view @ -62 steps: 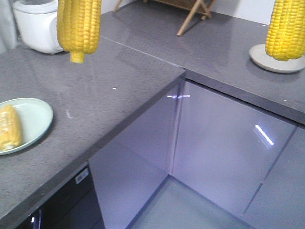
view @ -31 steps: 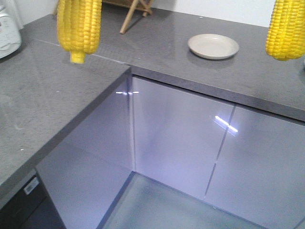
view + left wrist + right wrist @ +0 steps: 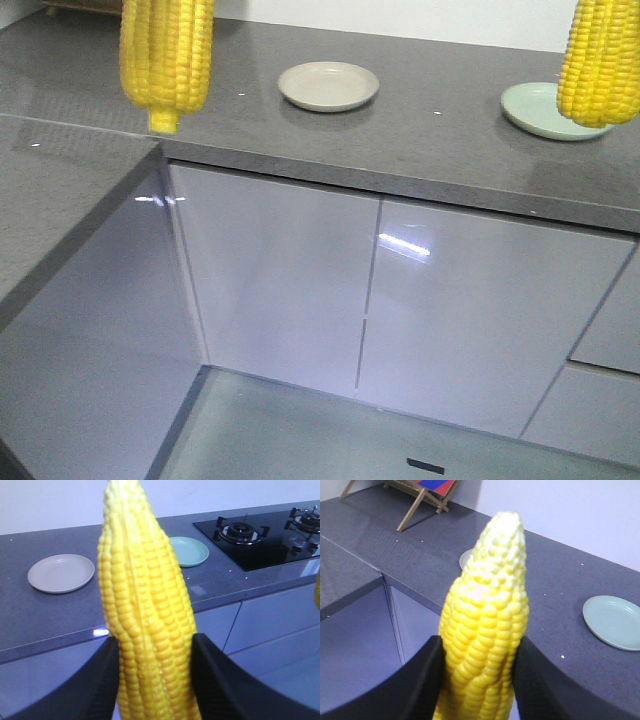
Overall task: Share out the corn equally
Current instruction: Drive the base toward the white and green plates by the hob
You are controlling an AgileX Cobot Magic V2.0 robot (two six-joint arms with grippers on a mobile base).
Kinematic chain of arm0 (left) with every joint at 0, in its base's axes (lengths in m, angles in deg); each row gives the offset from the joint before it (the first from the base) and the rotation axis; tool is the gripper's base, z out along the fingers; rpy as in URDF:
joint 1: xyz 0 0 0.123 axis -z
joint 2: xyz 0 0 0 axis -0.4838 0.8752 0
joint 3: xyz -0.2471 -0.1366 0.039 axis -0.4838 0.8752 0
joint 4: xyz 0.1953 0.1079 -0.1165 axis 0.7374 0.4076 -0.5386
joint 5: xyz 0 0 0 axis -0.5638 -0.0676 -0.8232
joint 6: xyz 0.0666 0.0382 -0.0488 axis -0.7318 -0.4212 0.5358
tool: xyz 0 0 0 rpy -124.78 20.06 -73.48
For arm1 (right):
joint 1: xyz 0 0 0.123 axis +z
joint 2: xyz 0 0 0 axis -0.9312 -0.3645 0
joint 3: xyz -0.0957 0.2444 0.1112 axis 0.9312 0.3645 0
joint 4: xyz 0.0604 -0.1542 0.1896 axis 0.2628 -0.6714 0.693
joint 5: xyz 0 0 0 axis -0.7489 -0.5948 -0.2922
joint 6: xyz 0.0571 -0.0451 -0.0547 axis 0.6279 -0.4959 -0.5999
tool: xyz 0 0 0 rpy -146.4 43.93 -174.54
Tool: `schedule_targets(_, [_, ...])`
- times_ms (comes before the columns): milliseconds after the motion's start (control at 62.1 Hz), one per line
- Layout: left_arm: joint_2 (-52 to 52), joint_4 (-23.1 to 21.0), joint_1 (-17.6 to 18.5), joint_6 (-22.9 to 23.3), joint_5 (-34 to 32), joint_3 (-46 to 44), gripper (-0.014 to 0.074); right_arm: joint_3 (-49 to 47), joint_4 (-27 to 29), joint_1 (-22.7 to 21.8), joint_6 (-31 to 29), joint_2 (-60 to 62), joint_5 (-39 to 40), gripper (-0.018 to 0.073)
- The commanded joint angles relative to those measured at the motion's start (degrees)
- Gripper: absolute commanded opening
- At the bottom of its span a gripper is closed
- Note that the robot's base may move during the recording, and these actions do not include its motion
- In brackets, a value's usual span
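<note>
1. The left claw (image 3: 152,645) is closed partway around the thick end of the left cob (image 3: 145,605), with a black finger pressed to each flank. The right claw (image 3: 480,645) grips the right cob (image 3: 487,610) in the same way.
2. In the front view both cobs hang in the air with their tips pointing down. One is at the upper left and the other at the upper right, and neither touches the desk (image 3: 430,140).
3. Two plates sit on the desk with nothing on them. The beige plate (image 3: 328,85) is to the left and the green plate (image 3: 535,108) to the right, well apart, with the hob (image 3: 260,540) beyond the green one.
4. The step in hand looks like carrying one cob to each of these plates, which would make an even share there.
5. To do it well, each arm should take the plate on its own side, so the arms never cross.
6. Each cob should be centred over the bare middle of its plate before it descends, not over the rim.
7. A cob set down on its tip would topple, so the wrist should tilt first to bring the cob close to level.
8. Each claw should part only once the kernels rest on the plate. A rounded cob can roll off a shallow rim, so the release should be gentle.
</note>
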Motion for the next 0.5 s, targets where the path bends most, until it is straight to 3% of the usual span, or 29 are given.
schedule_targets(0, [-1.37,-0.76,0.05,0.25,-4.33,-1.62,-0.0006,-1.58,-0.1,-0.18,-0.43,0.96,4.24,-0.0005])
schedule_targets(483, [-1.37,-0.76,0.05,0.25,-4.33,-1.62,-0.0006,-1.58,-0.1,-0.18,-0.43,0.96,4.24,-0.0005])
